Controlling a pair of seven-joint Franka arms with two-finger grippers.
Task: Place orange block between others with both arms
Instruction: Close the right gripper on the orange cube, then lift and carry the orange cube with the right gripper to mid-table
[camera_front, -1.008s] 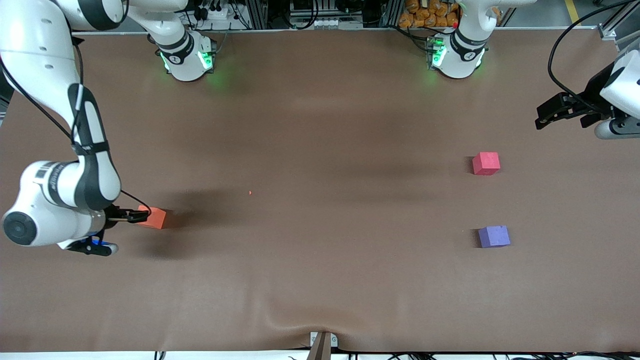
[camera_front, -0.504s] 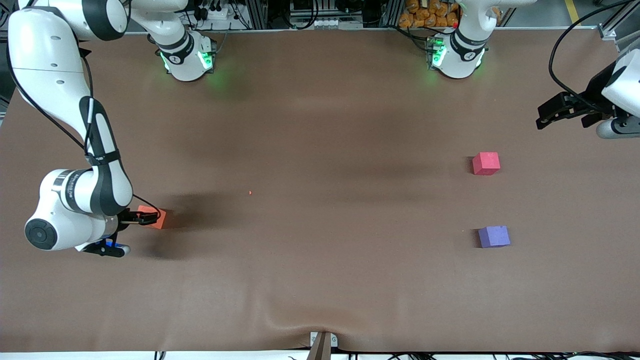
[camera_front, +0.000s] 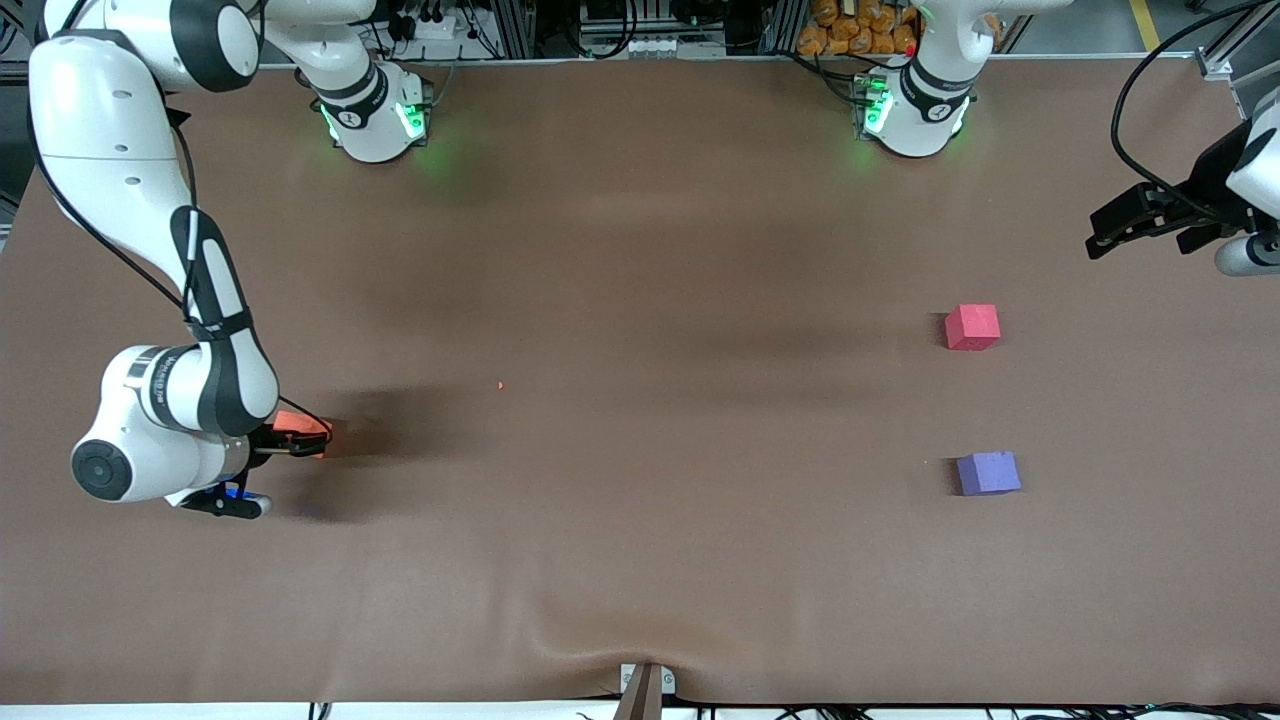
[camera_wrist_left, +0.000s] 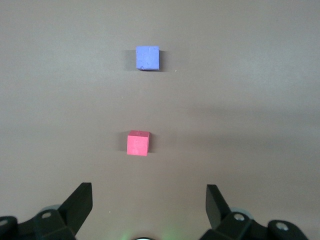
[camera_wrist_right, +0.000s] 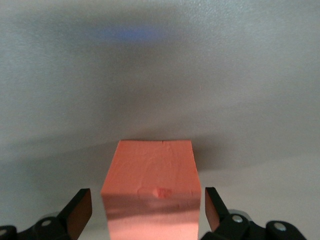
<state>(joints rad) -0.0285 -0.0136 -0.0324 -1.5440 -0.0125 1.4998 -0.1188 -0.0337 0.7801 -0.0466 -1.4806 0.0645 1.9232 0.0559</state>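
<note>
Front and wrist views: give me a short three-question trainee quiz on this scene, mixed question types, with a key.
1. True or false: the right gripper has its fingers open on either side of the orange block.
2. Which of the others lies nearer the front camera? A) the pinkish-red block B) the purple block
3. Fill in: the left gripper is open, holds nothing and waits near the ____ arm's end of the table.

Key: 1 true; 2 B; 3 left.
</note>
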